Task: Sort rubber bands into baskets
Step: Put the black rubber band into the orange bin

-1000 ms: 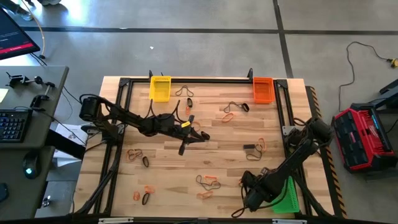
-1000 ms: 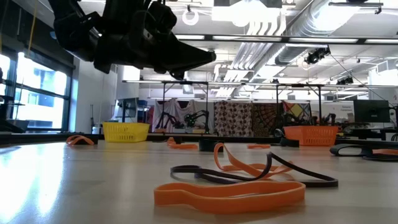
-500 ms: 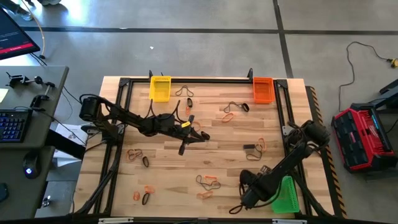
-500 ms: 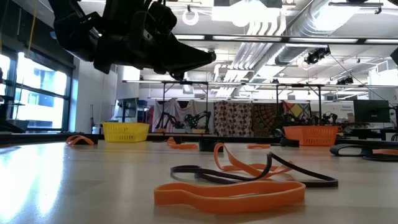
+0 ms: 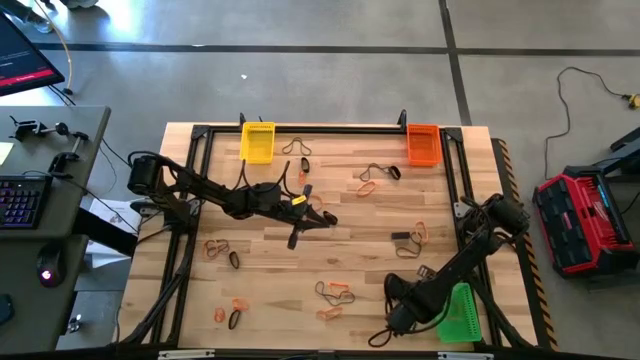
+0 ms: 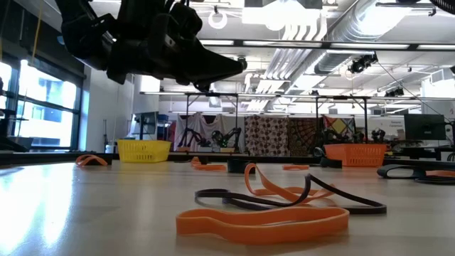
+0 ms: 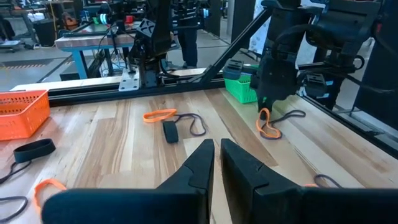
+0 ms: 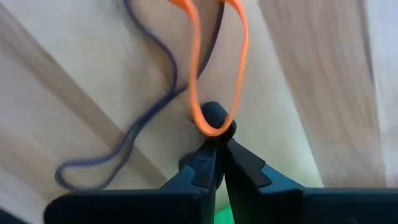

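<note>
Orange, black and olive-tan rubber bands lie scattered flat on the wooden table. The yellow basket and the orange basket stand at the far edge, and the green basket at the near right corner. Just left of the green basket, my right gripper points down, shut on an orange band; a dark band lies beside it. My left gripper hovers shut and holding nothing over the table's middle, pointing toward the right edge. My right gripper pinches one end of the orange band's loop between its two fingertips, coming from above and pointing down. The rest of the loop trails away from the fingers and lies slack on the table.
A black frame rail runs around the table's edges. Pairs of orange and black bands lie near the front, at the front left and toward the far right. A red and black case stands on the floor to the right.
My right arm has tipped and rolled its wrist a little over the orange band near the front edge. The left arm has kept still.
</note>
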`<action>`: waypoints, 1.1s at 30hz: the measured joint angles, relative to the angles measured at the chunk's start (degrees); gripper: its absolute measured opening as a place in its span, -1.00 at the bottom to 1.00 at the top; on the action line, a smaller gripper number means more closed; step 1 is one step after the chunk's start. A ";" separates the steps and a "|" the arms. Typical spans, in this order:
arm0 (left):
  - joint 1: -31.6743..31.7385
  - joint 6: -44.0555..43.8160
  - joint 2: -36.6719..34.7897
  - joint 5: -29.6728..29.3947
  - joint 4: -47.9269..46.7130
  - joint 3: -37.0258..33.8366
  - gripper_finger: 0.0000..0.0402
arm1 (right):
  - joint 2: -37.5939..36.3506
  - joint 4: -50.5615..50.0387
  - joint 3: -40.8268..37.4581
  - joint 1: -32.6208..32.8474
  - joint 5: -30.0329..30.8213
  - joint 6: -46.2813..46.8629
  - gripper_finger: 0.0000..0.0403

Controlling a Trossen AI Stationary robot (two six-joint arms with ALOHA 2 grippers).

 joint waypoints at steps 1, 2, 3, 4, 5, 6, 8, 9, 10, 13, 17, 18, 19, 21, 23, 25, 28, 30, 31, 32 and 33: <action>0.00 0.02 0.00 -0.35 0.00 0.00 -0.91 | -0.09 0.01 0.00 0.00 -0.84 -0.36 -0.91; 0.00 0.01 0.00 -0.67 0.00 0.00 -0.91 | -0.32 0.09 0.00 0.00 -1.58 -0.65 -0.92; 0.00 0.01 0.00 -0.97 -0.02 0.00 -0.91 | -0.72 0.15 0.00 0.00 -2.11 -0.71 -0.95; 0.00 0.00 0.00 -1.21 -0.03 0.00 -0.91 | -1.28 0.16 0.00 0.00 -2.24 -0.77 -0.97; 0.00 0.00 0.00 -1.41 -0.02 0.00 -0.91 | -1.99 0.25 0.00 0.00 -2.23 -0.77 -0.98; 0.00 0.00 0.00 -1.65 -0.04 0.00 -0.91 | -2.75 0.45 0.00 0.00 -2.25 -0.77 -0.98; 0.00 0.00 0.00 -1.77 -0.04 0.00 -0.91 | -4.49 1.03 0.00 0.00 -2.23 -0.62 -0.97; 0.00 -0.02 0.00 -1.82 -0.06 0.00 -0.91 | -5.52 1.42 0.00 0.00 -2.21 -0.59 -0.97; 0.00 -0.18 0.00 -1.82 -0.08 0.00 -0.91 | -6.54 1.90 0.00 0.00 -2.16 -0.59 -0.98; 0.00 -0.43 0.00 -1.84 -0.22 0.00 -0.91 | -9.36 3.18 0.02 -0.04 -1.11 -0.54 -0.99; 0.00 -0.42 0.00 -1.84 -0.24 0.00 -0.91 | -12.61 4.38 0.02 -0.65 1.94 -0.89 -0.99; 0.00 -0.43 0.00 -1.83 -0.26 0.00 -0.91 | -13.24 4.59 0.02 -0.89 2.87 -1.64 -0.99; 0.00 -0.43 0.00 -1.83 -0.31 0.00 -0.91 | -13.78 4.73 0.02 -1.12 3.97 -2.29 -0.99; 0.00 -0.44 0.00 -1.83 -0.31 0.00 -0.91 | -14.61 4.79 0.02 -1.84 6.17 -4.40 -1.00; 0.00 -0.44 0.00 -1.82 -0.28 -0.02 -0.91 | -15.06 4.82 0.02 -2.90 8.07 -7.11 -1.00; 0.00 -0.42 0.02 -1.82 0.03 -0.02 -0.91 | -15.09 4.94 0.02 -4.33 9.42 -10.57 -1.00; 0.00 -0.45 0.00 -1.82 0.08 -0.02 -0.91 | -15.09 5.94 0.02 -7.08 10.16 -16.61 -1.00; -0.04 -0.66 0.02 -1.82 0.05 -0.02 -0.91 | -15.08 7.09 0.02 -9.14 11.13 -21.16 -1.00; -0.04 -0.89 0.02 -1.81 0.04 -0.02 -0.91 | -15.07 7.66 0.02 -10.20 11.39 -23.67 -1.00; -0.04 -0.90 0.02 -1.80 -0.03 -0.02 -0.91 | -15.07 7.89 0.02 -11.17 11.42 -26.04 -1.00; -0.04 -0.90 0.02 -1.80 -0.11 -0.02 -0.91 | -15.07 7.87 0.02 -12.07 11.48 -28.11 -1.00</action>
